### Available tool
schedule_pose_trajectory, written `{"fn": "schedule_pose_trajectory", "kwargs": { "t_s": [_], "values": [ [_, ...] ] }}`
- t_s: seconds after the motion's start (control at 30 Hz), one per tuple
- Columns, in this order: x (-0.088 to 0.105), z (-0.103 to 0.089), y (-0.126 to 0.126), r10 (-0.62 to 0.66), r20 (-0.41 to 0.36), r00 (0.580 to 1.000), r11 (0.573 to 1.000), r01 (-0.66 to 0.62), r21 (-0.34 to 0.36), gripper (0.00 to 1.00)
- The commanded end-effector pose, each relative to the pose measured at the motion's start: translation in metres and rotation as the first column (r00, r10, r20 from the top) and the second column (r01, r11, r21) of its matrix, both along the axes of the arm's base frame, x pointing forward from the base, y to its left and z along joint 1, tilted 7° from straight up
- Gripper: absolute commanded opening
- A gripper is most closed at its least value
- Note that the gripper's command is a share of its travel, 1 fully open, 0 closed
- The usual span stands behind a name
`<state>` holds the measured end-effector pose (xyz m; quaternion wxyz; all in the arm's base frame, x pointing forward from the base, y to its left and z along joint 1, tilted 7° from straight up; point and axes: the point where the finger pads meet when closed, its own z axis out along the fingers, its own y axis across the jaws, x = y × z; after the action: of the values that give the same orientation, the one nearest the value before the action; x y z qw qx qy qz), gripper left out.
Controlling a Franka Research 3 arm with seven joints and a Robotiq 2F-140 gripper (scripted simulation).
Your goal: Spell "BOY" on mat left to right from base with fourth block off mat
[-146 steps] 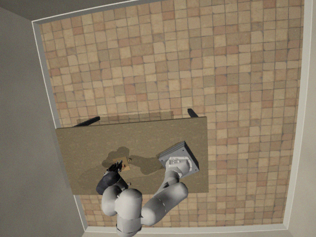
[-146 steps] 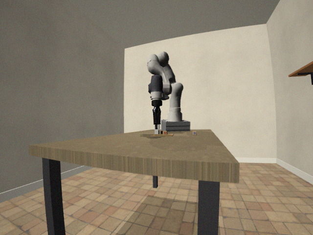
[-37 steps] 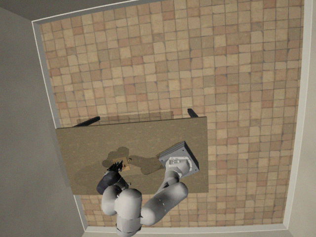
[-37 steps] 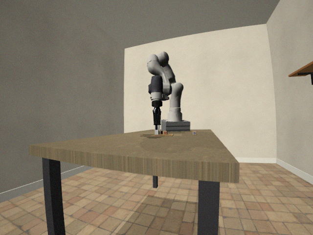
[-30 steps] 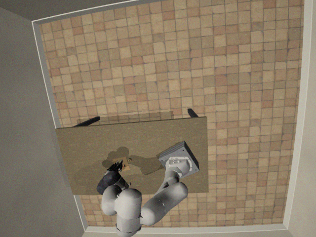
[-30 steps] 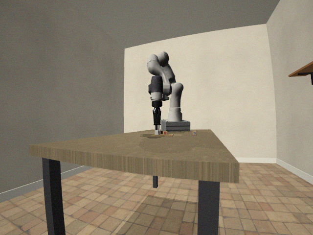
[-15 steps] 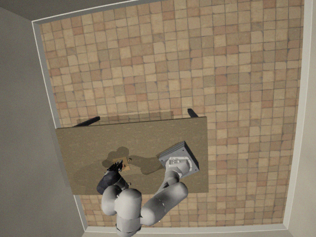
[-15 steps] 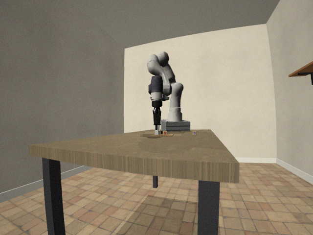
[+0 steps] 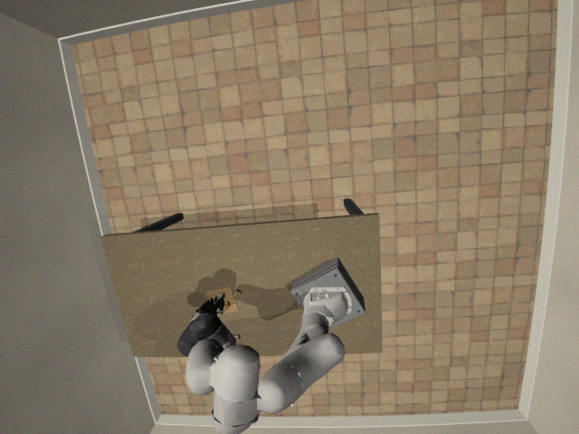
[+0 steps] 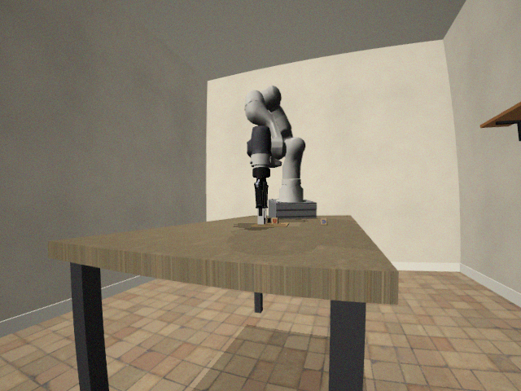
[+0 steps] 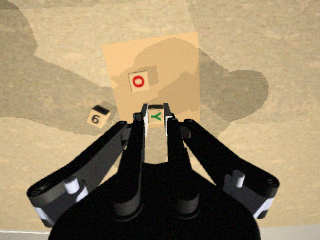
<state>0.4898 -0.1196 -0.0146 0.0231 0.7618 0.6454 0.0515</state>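
My gripper (image 11: pixel 155 110) (image 10: pixel 261 218) (image 9: pixel 215 304) is shut on the block with a green Y (image 11: pixel 156 116). It holds the block low at the near edge of the tan mat (image 11: pixel 175 55) (image 10: pixel 282 225) (image 9: pixel 231 306); I cannot tell whether the block touches the mat. The block with a red O (image 11: pixel 138 81) (image 10: pixel 274 220) lies flat on the mat, just beyond and a little left of the Y block. A block showing a black "6" (image 11: pixel 98 117) lies on the table, off the mat's left edge. A block with a blue letter (image 10: pixel 323 221) lies on the table apart from the mat.
The robot's grey base (image 10: pixel 292 208) (image 9: pixel 327 285) stands on the wooden table (image 10: pixel 294 252) (image 9: pixel 154 261) close behind the mat. The arm (image 9: pixel 298 369) leans over the table's edge. A shelf (image 10: pixel 502 117) hangs on the wall at the right.
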Motion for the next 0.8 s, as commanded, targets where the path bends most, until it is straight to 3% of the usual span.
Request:
{"fn": "schedule_pose_trajectory", "kwargs": {
  "t_s": [0.0,0.53,0.77],
  "values": [
    [0.0014,0.0005,0.0003,-0.001,0.003,1.000,1.000,0.001,0.000,0.13],
    [0.0014,0.0005,0.0003,-0.001,0.003,1.000,1.000,0.001,0.000,0.25],
    [0.0014,0.0005,0.0003,-0.001,0.003,1.000,1.000,0.001,0.000,0.25]
  ]
}}
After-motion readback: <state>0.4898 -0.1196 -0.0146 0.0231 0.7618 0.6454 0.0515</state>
